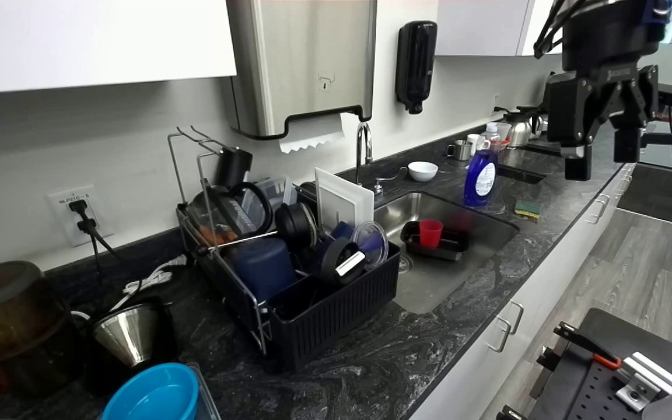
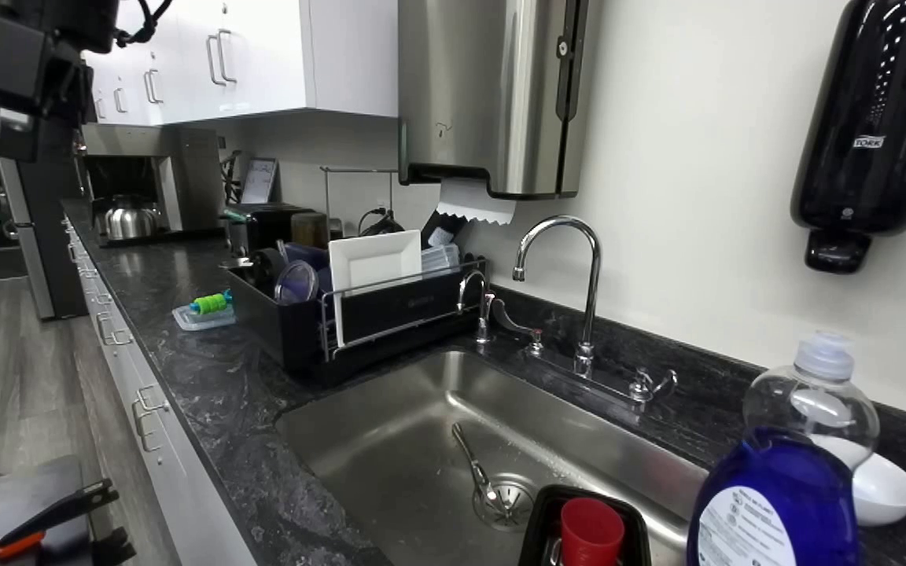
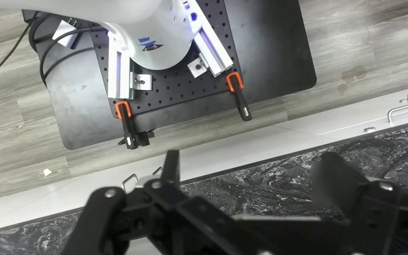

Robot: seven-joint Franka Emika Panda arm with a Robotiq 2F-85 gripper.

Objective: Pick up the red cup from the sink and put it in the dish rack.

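The red cup [image 1: 430,233] stands upright in a black tray [image 1: 457,254] inside the steel sink [image 1: 429,286]. In an exterior view the cup [image 2: 592,534] is cut off by the lower edge. The black dish rack [image 1: 336,326], full of dishes, stands on the counter beside the sink; it also shows in an exterior view [image 2: 284,338]. My gripper [image 1: 602,156] is open and empty, high above the counter and apart from the cup. In the wrist view the open fingers [image 3: 251,164] are over the counter edge; cup, sink and rack are out of that view.
A blue soap bottle [image 1: 480,178] and a sponge [image 1: 527,209] are beside the sink. A faucet [image 2: 591,291] rises behind it. A paper towel dispenser [image 1: 312,64] hangs above the rack. A white plate [image 2: 374,267] stands in the rack. The robot's cart [image 3: 278,53] is beside the cabinets.
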